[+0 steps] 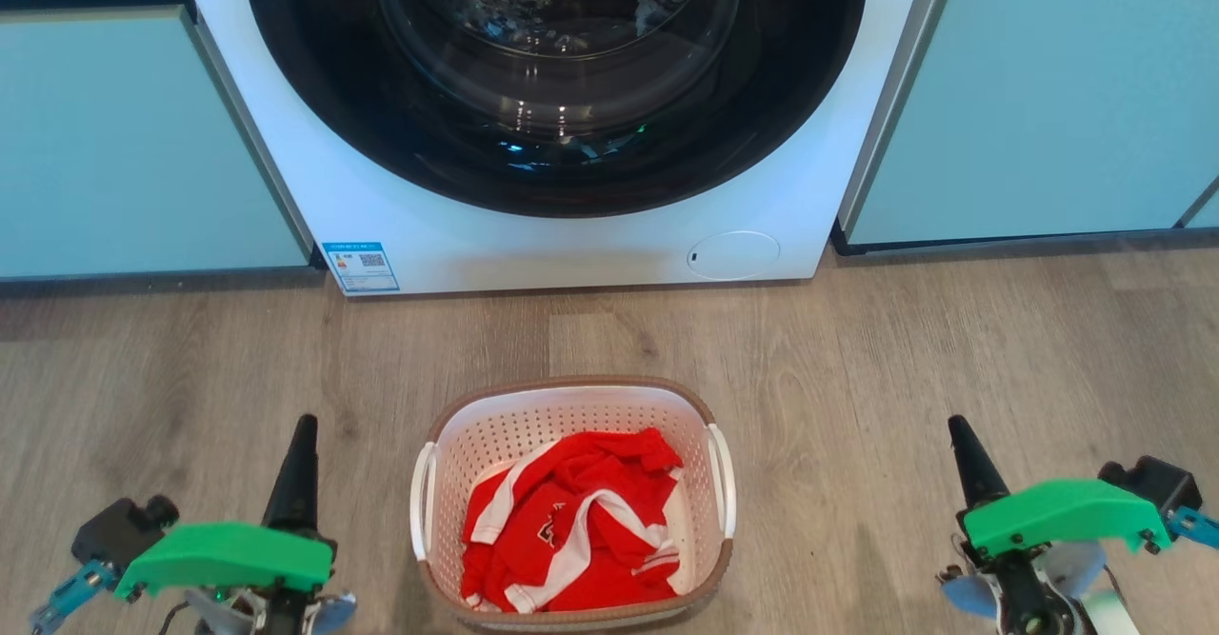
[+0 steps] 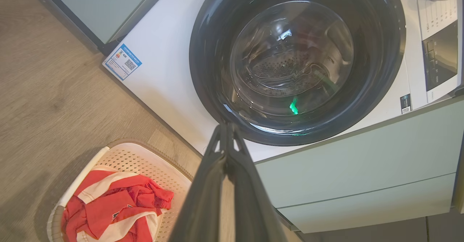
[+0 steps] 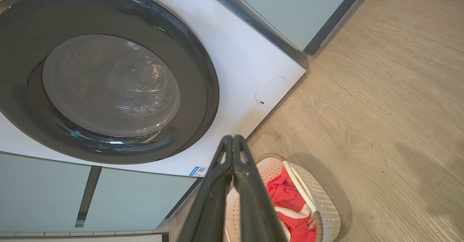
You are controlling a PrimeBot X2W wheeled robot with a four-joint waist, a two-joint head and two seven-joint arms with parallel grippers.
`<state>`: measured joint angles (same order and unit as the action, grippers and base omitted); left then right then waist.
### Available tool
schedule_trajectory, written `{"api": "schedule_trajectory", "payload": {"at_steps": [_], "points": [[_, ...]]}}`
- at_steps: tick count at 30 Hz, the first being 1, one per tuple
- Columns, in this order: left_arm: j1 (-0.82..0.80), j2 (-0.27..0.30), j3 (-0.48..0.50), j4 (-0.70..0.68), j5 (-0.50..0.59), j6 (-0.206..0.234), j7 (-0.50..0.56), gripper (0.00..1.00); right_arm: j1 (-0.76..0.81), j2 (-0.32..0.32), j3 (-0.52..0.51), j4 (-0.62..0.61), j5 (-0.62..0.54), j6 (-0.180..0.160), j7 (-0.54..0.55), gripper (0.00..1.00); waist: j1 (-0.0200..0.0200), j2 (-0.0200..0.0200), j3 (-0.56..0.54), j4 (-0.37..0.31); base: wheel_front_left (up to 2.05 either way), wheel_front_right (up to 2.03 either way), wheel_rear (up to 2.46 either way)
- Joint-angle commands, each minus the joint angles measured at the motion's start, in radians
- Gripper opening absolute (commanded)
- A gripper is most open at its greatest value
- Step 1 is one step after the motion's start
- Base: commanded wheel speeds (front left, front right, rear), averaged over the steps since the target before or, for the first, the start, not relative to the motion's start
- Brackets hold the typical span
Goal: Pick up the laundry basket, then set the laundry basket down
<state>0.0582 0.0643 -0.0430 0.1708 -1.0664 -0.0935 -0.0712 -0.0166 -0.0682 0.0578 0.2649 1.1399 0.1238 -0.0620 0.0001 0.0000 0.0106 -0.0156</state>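
Observation:
The laundry basket (image 1: 571,406) stands on the wooden floor before the washing machine. It is cream-white and perforated, with a brown rim and two white side handles. A red and white garment (image 1: 571,521) lies inside it. My left gripper (image 1: 303,430) hovers to the basket's left, shut and empty, well apart from the handle. To the basket's right my right gripper (image 1: 957,430) is likewise shut and empty. In the left wrist view the basket (image 2: 137,158) sits at the lower left of the gripper (image 2: 226,126). The right wrist view has the basket (image 3: 322,205) just right of the gripper (image 3: 232,138).
A white front-loading washing machine (image 1: 590,245) with a dark round door (image 1: 557,73) stands straight ahead, door closed. Pale green cabinet fronts (image 1: 133,140) flank it on both sides. Wooden floor (image 1: 952,349) spreads around the basket.

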Motion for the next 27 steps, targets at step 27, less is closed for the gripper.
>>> {"api": "schedule_trajectory", "payload": {"at_steps": [27], "points": [[-0.115,0.019,0.077,0.028,-0.325,-0.023,0.084,0.00,-0.072,-0.012,-0.071,-0.026,0.282,0.006,0.080,0.00,-0.0001,0.0000,-0.004,0.009,0.00,0.00,0.00]]}}
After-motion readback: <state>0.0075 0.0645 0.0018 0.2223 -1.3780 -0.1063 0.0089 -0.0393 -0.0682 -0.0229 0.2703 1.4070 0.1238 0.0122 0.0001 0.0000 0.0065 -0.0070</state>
